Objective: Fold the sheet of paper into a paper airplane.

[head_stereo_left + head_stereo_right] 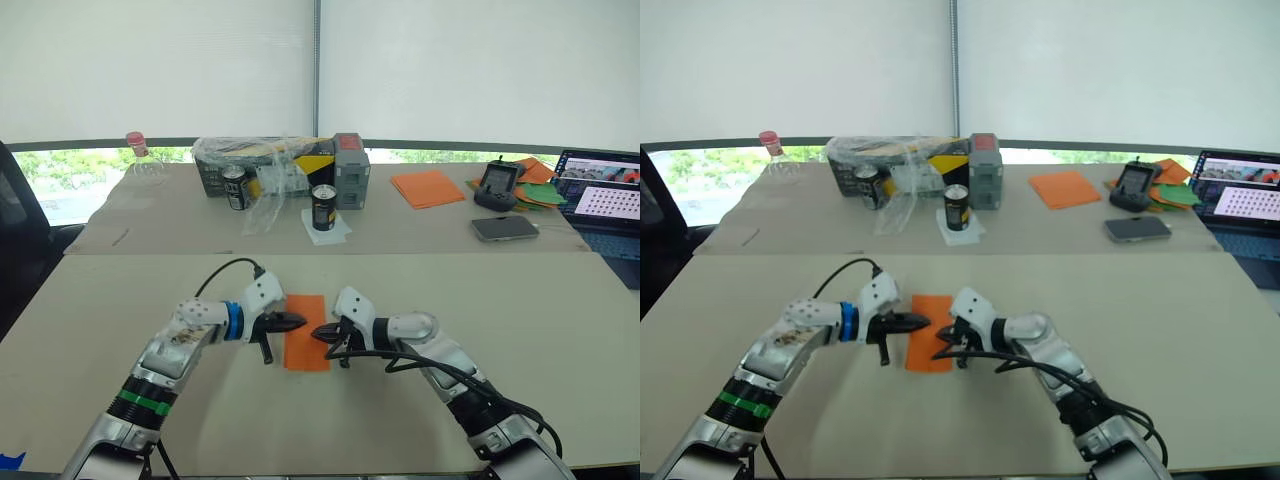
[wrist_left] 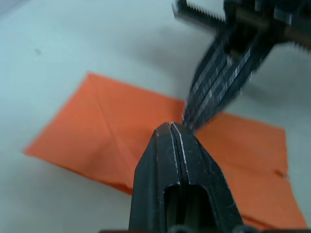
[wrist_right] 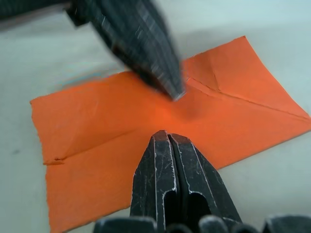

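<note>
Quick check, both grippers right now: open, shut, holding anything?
Left gripper: shut, holding nothing, tip over the sheet of paper.
Right gripper: shut, holding nothing, tip over the same sheet.

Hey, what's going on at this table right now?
A two-armed robot is working an orange sheet of paper lying flat on the table. The left pincer and right pincer, both shut, meet tip to tip over its middle. The sheet shows creases but lies flat, not yet a paper airplane.
</note>
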Available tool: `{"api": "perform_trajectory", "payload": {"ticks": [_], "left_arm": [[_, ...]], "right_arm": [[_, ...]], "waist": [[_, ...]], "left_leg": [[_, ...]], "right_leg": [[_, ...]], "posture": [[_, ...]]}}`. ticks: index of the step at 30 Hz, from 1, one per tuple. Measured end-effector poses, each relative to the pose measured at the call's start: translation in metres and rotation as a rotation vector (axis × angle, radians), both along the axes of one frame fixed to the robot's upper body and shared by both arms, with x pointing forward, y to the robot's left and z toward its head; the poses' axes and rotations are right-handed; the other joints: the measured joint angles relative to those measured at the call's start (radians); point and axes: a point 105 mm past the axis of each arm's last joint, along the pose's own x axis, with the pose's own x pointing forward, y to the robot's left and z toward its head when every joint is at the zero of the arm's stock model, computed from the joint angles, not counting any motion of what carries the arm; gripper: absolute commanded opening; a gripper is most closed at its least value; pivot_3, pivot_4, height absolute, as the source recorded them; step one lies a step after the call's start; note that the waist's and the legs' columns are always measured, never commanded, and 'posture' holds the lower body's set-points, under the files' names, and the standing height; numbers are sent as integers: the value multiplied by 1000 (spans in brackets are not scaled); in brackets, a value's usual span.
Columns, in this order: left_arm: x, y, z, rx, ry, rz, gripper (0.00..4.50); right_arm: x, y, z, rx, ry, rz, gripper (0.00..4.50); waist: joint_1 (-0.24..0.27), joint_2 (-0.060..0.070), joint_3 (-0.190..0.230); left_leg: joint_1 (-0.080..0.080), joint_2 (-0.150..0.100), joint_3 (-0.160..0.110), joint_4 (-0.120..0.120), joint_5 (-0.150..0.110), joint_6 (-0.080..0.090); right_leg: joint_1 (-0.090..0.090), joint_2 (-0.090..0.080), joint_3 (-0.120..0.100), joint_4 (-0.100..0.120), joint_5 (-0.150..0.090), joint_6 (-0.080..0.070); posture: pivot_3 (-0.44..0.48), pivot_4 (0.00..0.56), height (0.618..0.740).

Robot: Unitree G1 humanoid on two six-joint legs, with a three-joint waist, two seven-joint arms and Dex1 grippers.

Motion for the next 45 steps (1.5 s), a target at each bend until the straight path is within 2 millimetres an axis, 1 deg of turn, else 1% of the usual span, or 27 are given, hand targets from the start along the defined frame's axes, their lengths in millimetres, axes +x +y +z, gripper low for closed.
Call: {"api": "perform_trajectory", "payload": {"ticks": [1, 3, 9, 13, 17, 23, 26, 30, 39, 43, 45], "left_arm": [[-2, 1, -4, 10, 5, -2, 0], [-4, -2, -6, 14, -9, -15, 0], [-9, -18, -9, 3, -30, -48, 0], [-8, -18, -10, 18, -47, -46, 0], [-9, -13, -10, 33, -54, -38, 0], [-9, -8, -10, 46, -64, -18, 0], [-8, -6, -11, 40, -58, 22, 0], [-4, -2, -10, 26, -57, 72, 0], [-3, 2, -11, 5, -41, 112, 0], [-3, 1, -12, 0, -40, 120, 0], [-2, -1, -12, -6, -41, 124, 0]], "right_arm": [[0, -2, 0, 2, 4, -11, 27], [0, -5, -1, 10, 11, -34, 27], [3, -7, -2, 77, 52, -109, 27], [12, -7, -3, 104, 43, -145, 27], [36, -8, 0, 67, -40, -173, 27], [63, -4, 3, 40, -106, -187, 27], [72, -7, 3, 26, -128, -201, 27], [75, -6, 1, 37, -136, -198, 27], [76, -1, -3, 84, -128, -220, 27], [73, -1, -5, 86, -145, -214, 27], [67, -2, -5, 90, -164, -198, 27]], "waist": [[1, 0, 0], [4, 0, 0], [3, 0, 0], [0, 0, 0], [-4, 0, 0], [-10, 1, -1], [-8, 2, -2], [-10, 2, -2], [-21, 2, -5], [-23, 2, -7], [-20, 2, -8]], "left_leg": [[0, 0, 0, 0, 0, 0], [0, 0, 0, 0, 0, 0], [1, 0, 0, 1, 0, 0], [2, 0, 0, 0, 0, 0], [3, 0, 0, 0, 0, 0], [4, 1, 0, -1, 0, 0], [4, 0, -1, -1, 0, 0], [4, 1, -1, -1, 0, 0], [6, 1, -1, -2, 0, 0], [7, 1, -1, -4, 0, 0], [7, 1, -1, -6, 0, 0]], "right_leg": [[0, 0, 0, 0, 0, 0], [1, 0, 0, 0, 0, 0], [2, 0, 0, 0, 0, 0], [3, 0, 0, 0, 0, 0], [3, 0, 1, 1, 0, 0], [3, 1, 2, 1, 0, 0], [4, 1, 2, 1, 0, 0], [4, 1, 2, 1, 0, 0], [4, 1, 2, 2, 0, -1], [4, 1, 2, 1, 0, -1], [4, 1, 2, 0, 0, -1]], "posture": [[0, 150, 740], [0, 150, 740], [0, 150, 740], [0, 150, 740], [0, 150, 740], [0, 150, 740], [0, 150, 740], [0, 150, 740], [0, 150, 740], [0, 150, 740], [0, 150, 740]]}}
